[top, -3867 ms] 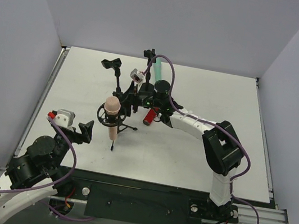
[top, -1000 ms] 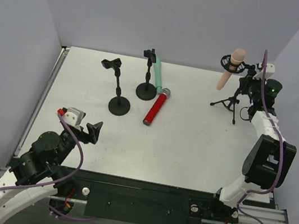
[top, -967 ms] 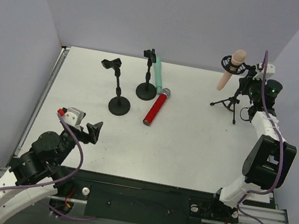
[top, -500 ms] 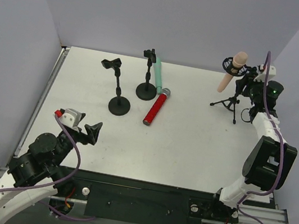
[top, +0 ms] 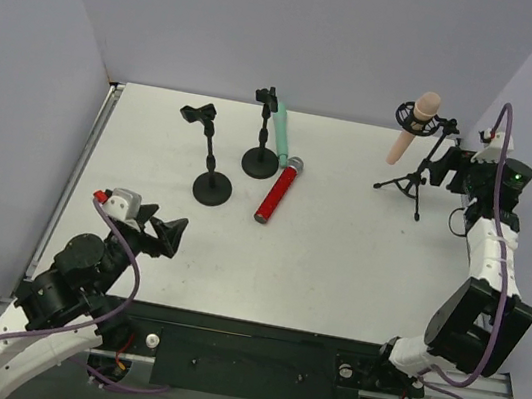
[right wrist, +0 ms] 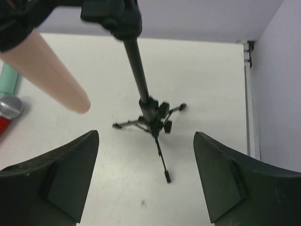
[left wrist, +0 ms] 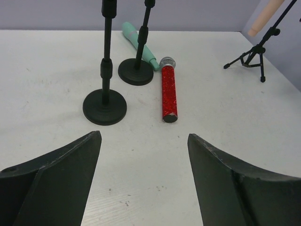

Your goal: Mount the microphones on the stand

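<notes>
Glittery red microphone (left wrist: 169, 94) lies flat mid-counter (top: 336, 271), long axis near-to-far, butt end toward the left hand (left wrist: 143, 136), which is spread, holds nothing, and looks the nearer of the two. Mint green microphone (top: 280, 131) lies just beyond it by a round-base stand (top: 260, 162). Peach-pink microphone (top: 411, 127) sits in the tripod stand (top: 413, 177); the right hand (right wrist: 146, 136) beside it is released, holding nothing.

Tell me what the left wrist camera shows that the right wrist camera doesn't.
Left wrist only: two black round-base stands, nearer and farther, and the glittery red microphone's full length. Right wrist only: a metal edge rail. Both: the black tripod stand, peach-pink microphone, mint green microphone, and the red one's silver mesh head.
</notes>
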Tool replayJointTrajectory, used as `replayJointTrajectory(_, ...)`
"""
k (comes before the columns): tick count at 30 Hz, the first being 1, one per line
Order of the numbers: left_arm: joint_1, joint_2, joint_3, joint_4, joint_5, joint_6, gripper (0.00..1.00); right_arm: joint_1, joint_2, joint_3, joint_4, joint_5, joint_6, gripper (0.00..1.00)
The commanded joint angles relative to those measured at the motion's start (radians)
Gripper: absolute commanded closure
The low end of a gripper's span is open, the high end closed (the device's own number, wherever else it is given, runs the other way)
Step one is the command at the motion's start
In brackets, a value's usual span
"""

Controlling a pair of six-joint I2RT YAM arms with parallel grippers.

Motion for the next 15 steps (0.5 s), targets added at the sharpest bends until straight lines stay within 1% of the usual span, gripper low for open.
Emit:
replayJointTrajectory(1,0.007,0.085,0.062,0.015,0.027,-0.198,0.14,-0.01,-0.131,0.015,-0.327,-0.068,-0.115,0.23)
replayJointTrajectory(2,0.005,0.099,0.058,0.036,0.038,-0.236,0.14,-0.012,-0.145,0.02,-0.428,-0.094,-0.118,0.23)
replayJointTrajectory(3,0.007,0.127,0.055,0.05,0.043,-0.252,0.13,-0.012,-0.174,0.02,-0.462,-0.137,-0.121,0.23)
replayJointTrajectory(4,0.007,0.144,0.049,0.091,0.043,-0.267,0.13,-0.01,-0.187,0.021,-0.544,-0.159,-0.129,0.23)
replayJointTrajectory(5,0.007,0.174,0.045,0.108,0.029,-0.28,0.1,-0.007,-0.214,0.015,-0.577,-0.199,-0.133,0.23)
replayJointTrajectory(7,0.016,0.234,0.037,0.191,0.015,-0.298,0.07,0.005,-0.254,0.002,-0.686,-0.269,-0.145,0.23)
replayJointTrajectory(8,0.033,0.259,0.043,0.202,0.018,-0.303,0.07,0.017,-0.28,-0.005,-0.755,-0.297,-0.188,0.23)
replayJointTrajectory(9,0.046,0.318,0.054,0.216,0.044,-0.306,0.06,0.025,-0.295,-0.015,-0.853,-0.338,-0.216,0.23)
replayJointTrajectory(10,0.1,0.347,0.074,0.22,0.064,-0.313,0.06,0.042,-0.32,-0.021,-0.887,-0.351,-0.26,0.23)
replayJointTrajectory(11,0.134,0.415,0.086,0.234,0.142,-0.323,0.06,0.05,-0.338,-0.047,-0.934,-0.381,-0.274,0.23)
replayJointTrajectory(12,0.228,0.45,0.098,0.252,0.191,-0.353,0.06,0.06,-0.366,-0.067,-0.95,-0.4,-0.305,0.22)
replayJointTrajectory(13,0.29,0.505,0.098,0.312,0.321,-0.37,0.06,0.06,-0.386,-0.103,-0.949,-0.45,-0.313,0.22)
replayJointTrajectory(14,0.386,0.539,0.086,0.344,0.38,-0.405,0.05,0.057,-0.412,-0.126,-0.946,-0.466,-0.325,0.22)
replayJointTrajectory(15,0.442,0.6,0.069,0.448,0.5,-0.424,0.05,0.054,-0.426,-0.156,-0.927,-0.48,-0.322,0.21)
